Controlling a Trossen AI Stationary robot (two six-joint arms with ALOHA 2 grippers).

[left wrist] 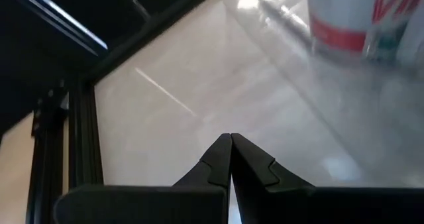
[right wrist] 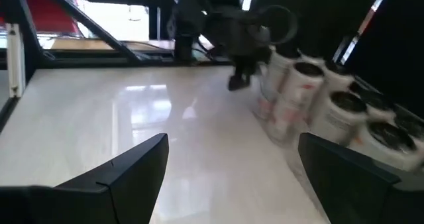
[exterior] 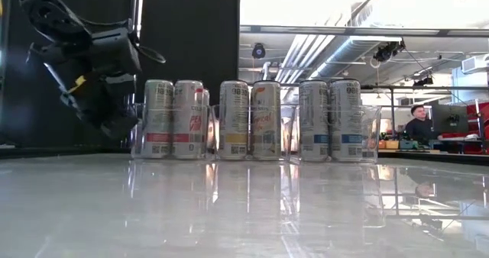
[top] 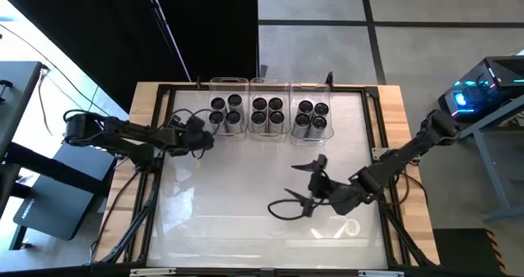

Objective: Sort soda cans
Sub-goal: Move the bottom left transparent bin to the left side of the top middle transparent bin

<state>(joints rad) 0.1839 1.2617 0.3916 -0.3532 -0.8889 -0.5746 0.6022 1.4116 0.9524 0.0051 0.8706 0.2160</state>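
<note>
1. The soda cans stand upright in three clear bins set side by side along the far edge of the table, at about 12 o'clock from the table's middle in the high view. Each bin holds four cans in a square.
2. In the low view the same cans form one row: red-banded labels on the left pair, yellow-banded in the middle, blue-banded on the right.
3. The left gripper is pinched fully shut and holds nothing. In the left wrist view its fingers meet tip to tip over bare table.
4. From this left claw, the nearest can, in the left-hand bin, sits just beside it at about 1 o'clock in the high view; claw and bin look close but apart. The left wrist view shows a red-banded can behind the clear bin wall ahead of the closed tips.
5. The right gripper stands spread wide and empty over the table at about 3 to 4 o'clock from the table's middle. Its two fingers frame bare tabletop in the right wrist view.
6. From the right claw, the cans lie well apart at roughly 11 to 12 o'clock in the high view, with the right-hand bin nearest.
7. In the right wrist view the cans run in a line, with the left arm's gripper hanging beside the farthest bin.
</note>
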